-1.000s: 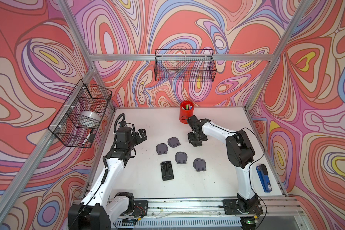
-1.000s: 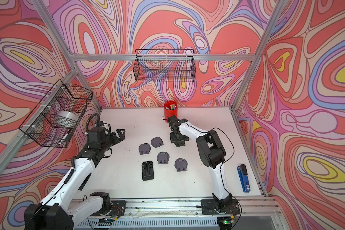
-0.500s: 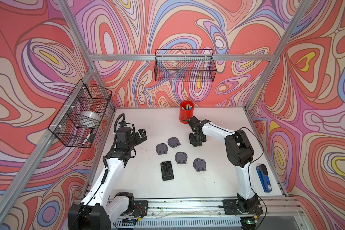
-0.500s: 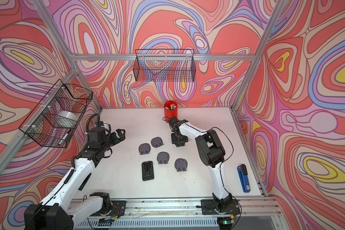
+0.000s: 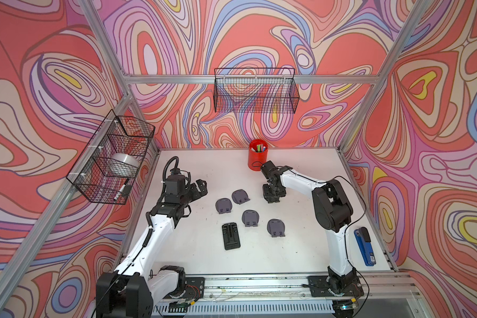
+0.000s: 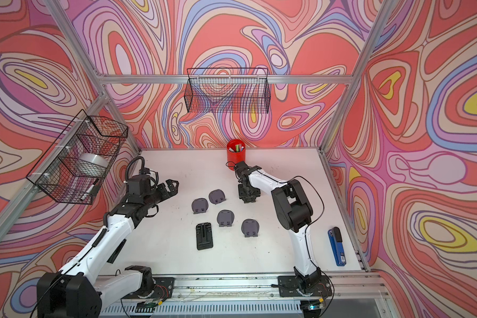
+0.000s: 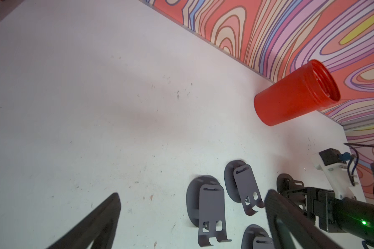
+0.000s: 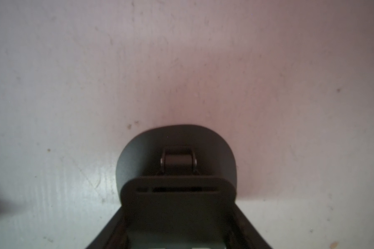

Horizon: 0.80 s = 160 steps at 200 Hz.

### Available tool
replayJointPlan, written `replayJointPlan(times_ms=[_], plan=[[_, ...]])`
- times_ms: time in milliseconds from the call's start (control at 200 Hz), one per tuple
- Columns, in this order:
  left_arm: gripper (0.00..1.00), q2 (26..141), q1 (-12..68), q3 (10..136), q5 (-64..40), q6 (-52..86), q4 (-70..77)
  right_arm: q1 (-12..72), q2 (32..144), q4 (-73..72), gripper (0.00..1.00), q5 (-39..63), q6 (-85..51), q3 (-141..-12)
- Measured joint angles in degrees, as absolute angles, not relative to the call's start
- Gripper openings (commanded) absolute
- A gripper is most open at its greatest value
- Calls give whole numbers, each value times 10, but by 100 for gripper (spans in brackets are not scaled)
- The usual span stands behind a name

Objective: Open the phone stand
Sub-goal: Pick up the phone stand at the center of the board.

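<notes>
The phone stand (image 8: 177,138) is dark grey, with an oval base, a small hinge and an upper plate (image 8: 177,204). It lies on the white table just in front of the red cup. My right gripper (image 8: 178,228) points down onto it, and its two fingers press against the plate's side edges. In both top views the gripper (image 5: 273,194) (image 6: 247,195) hides most of the stand. My left gripper (image 5: 200,187) (image 7: 192,194) hovers open over the table's left side, with nothing between its fingers (image 7: 104,215).
Several more grey stands (image 5: 223,205) (image 5: 249,217) (image 5: 276,227) lie mid-table. A black flat holder (image 5: 231,236) lies in front of them. The red cup (image 5: 257,155) with pens stands at the back. A blue stapler (image 5: 364,246) lies at the right edge. Wire baskets (image 5: 255,93) hang on the walls.
The right gripper's jaws have closed in on the stand's plate. The left arm has moved slightly.
</notes>
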State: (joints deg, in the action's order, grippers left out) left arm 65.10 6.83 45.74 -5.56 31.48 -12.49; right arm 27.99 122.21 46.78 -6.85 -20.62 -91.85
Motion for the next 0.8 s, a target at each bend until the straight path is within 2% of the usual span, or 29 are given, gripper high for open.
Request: replayJointPlan(times_ms=[175, 426, 491, 561, 666, 741, 801], plan=[[100, 701, 143, 510, -83, 338, -134, 278, 1180, 471, 23, -50, -206, -905], [100, 819, 242, 555, -169, 417, -84, 278, 1031, 462, 22, -9, -204, -849], [85, 846, 257, 556, -194, 446, -55, 278, 994, 458, 22, 4, -204, -841], [77, 874, 270, 562, -218, 474, -25, 277, 965, 457, 21, 17, -203, -836], [51, 910, 286, 585, -241, 505, 12, 277, 936, 455, 21, 32, -203, -833], [42, 924, 300, 602, -249, 515, 35, 278, 927, 455, 21, 38, -203, -832], [40, 927, 313, 609, -253, 522, 54, 277, 926, 455, 20, 41, -205, -832]])
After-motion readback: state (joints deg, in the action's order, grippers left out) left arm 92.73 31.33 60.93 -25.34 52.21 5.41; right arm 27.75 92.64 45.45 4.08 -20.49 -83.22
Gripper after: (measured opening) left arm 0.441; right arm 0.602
